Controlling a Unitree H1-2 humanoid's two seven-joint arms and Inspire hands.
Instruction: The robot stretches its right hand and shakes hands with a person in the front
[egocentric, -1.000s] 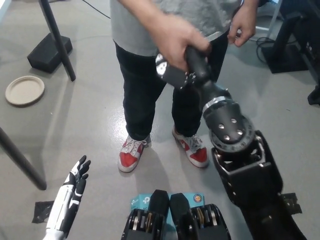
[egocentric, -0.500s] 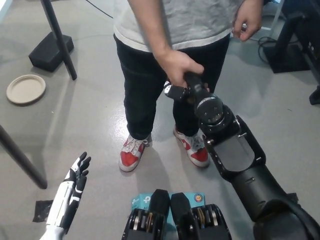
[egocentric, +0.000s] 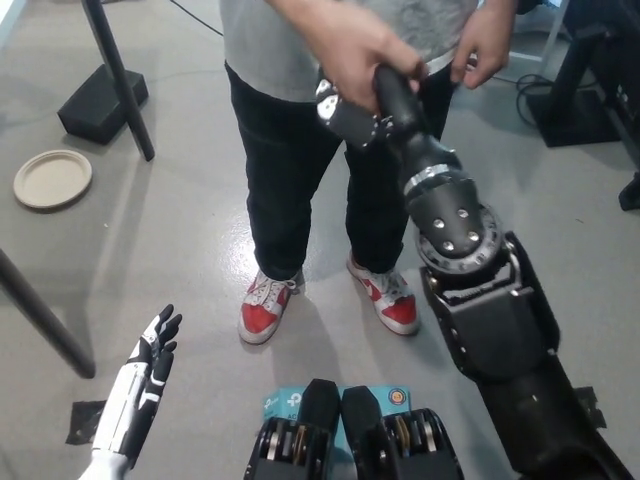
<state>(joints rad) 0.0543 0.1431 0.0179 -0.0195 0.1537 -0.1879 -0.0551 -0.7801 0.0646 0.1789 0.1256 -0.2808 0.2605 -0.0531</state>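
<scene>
Above open floor (egocentric: 180, 240), clasped right hand (egocentric: 362, 108)

Person (egocentric: 330, 120) stands at centre. Plate (egocentric: 52, 179) on floor well to person's left in picture. Right hand (egocentric: 365, 105) before person's torso, inside person's hand (egocentric: 360, 50). Left hand (egocentric: 150, 365) low, left of person's shoes (egocentric: 268, 305).

The right arm (egocentric: 480, 300) is black: a boxy forearm shell, then a round joint disc (egocentric: 457, 232) studded with silver screws and edged by a bright metal ring. The right hand (egocentric: 365, 105) is black with a silvery plate dotted with small bolts. The left hand (egocentric: 152, 362) has black fingers on a slim white forearm (egocentric: 122, 420) with dark seams.
</scene>
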